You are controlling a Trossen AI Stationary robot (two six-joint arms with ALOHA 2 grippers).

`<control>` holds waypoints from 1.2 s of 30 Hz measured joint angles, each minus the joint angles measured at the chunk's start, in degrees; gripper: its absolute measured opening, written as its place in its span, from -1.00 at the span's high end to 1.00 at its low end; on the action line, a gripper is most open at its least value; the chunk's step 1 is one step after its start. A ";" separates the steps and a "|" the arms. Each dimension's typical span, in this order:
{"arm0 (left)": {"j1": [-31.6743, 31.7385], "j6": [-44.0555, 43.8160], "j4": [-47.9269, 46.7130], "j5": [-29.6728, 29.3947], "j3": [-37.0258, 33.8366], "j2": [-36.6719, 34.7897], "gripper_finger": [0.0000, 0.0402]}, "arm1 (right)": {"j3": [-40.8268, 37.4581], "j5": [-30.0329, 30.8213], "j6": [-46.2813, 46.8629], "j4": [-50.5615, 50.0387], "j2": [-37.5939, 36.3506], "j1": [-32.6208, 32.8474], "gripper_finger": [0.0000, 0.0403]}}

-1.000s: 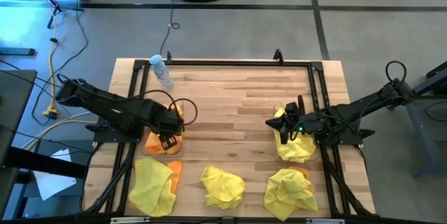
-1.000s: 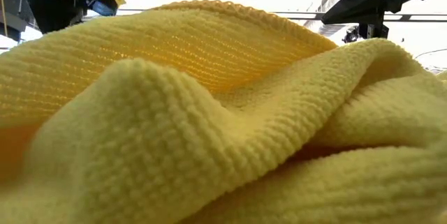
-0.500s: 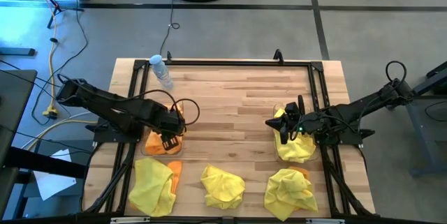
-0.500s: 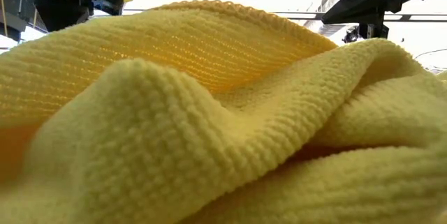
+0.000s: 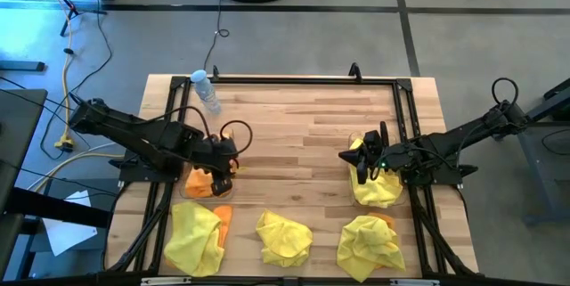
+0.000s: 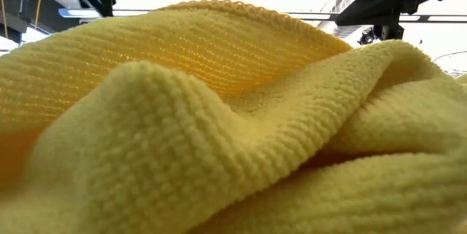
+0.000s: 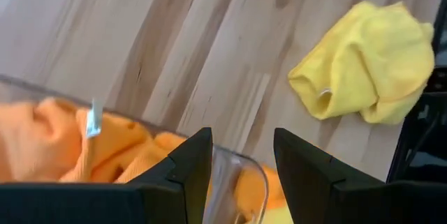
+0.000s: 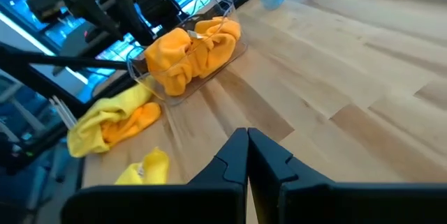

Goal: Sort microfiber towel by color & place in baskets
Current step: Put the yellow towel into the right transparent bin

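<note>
My left gripper [image 5: 223, 165] [image 7: 241, 158] is open above the right end of the left basket [image 5: 200, 183], a clear bin holding orange towels [image 7: 77, 147]. My right gripper [image 5: 361, 166] [image 8: 248, 158] is shut and hovers just left of the right basket [image 5: 375, 188], which holds yellow towels. Along the near edge lie a yellow towel [image 5: 194, 237] over an orange one [image 5: 223, 216], a second yellow towel [image 5: 283, 238], and a third [image 5: 369, 246] with a bit of orange [image 5: 385, 221] showing. One yellow towel [image 6: 233, 132] fills the low view.
A clear water bottle [image 5: 207, 92] lies near the far left corner. A black frame [image 5: 294, 78] runs round the tabletop. The bare wood [image 5: 294, 134] between the two baskets is free.
My left gripper has lifted up from the orange towels in the left basket and shifted a little toward the table's right; its arm has risen almost out of the low view. The orange towels stay in the basket. The right arm has kept still.
</note>
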 joint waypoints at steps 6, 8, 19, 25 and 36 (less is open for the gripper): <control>-0.66 1.97 3.77 -1.92 0.00 1.97 0.31 | 0.00 0.07 -6.98 -0.05 0.00 0.00 1.00; -1.62 -0.13 4.43 -2.32 0.00 3.13 0.33 | 0.00 0.09 -9.17 -0.09 0.00 0.00 1.00; -5.72 -4.20 12.89 -2.41 -0.03 8.02 0.49 | 0.71 -1.18 -15.38 -1.95 0.23 1.38 1.00; -7.60 0.72 15.03 -2.12 0.00 7.67 0.59 | 11.66 2.22 -14.63 -10.39 7.33 5.84 1.00; -7.73 14.56 4.05 -1.91 -0.48 3.39 0.74 | 50.48 -7.51 23.20 -62.38 34.01 9.21 1.00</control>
